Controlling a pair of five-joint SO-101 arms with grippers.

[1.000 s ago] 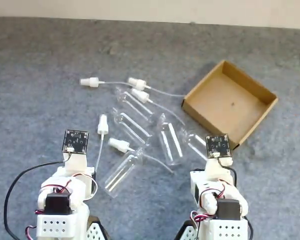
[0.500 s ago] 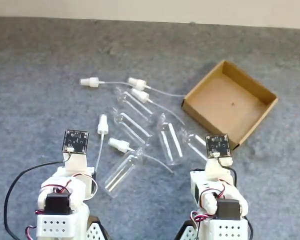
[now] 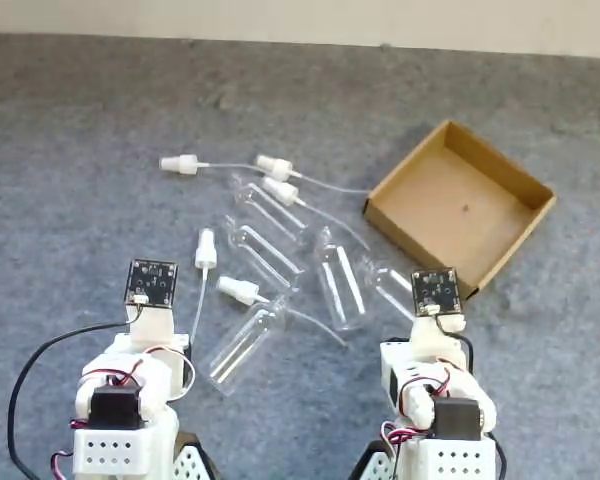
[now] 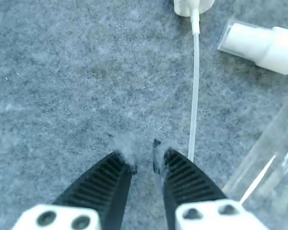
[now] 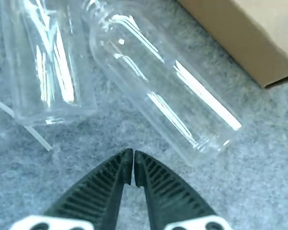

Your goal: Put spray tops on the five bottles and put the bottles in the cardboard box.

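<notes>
We see the cardboard box lying on the grey carpet. All five bottles lie on their sides outside it, with open necks. The closest bottle lies just beside the box's near wall. The second bottle lies alongside that one, on its far side from the box. The third bottle and fourth bottle lie farther from the box again. The fifth bottle is the farthest from it.

The spray tops are loose on the carpet. The upper top is nearest the box, and its thin tube reaches almost to the box's wall. The lone top is well apart from the box.

The right gripper has its jaws drawn together tip to tip. It hangs over bare carpet just beside the closest bottle, with the box wall beyond.

The left gripper is well apart from the box, its jaws a narrow slit apart. It sits just beside the white tube of another spray top.
</notes>
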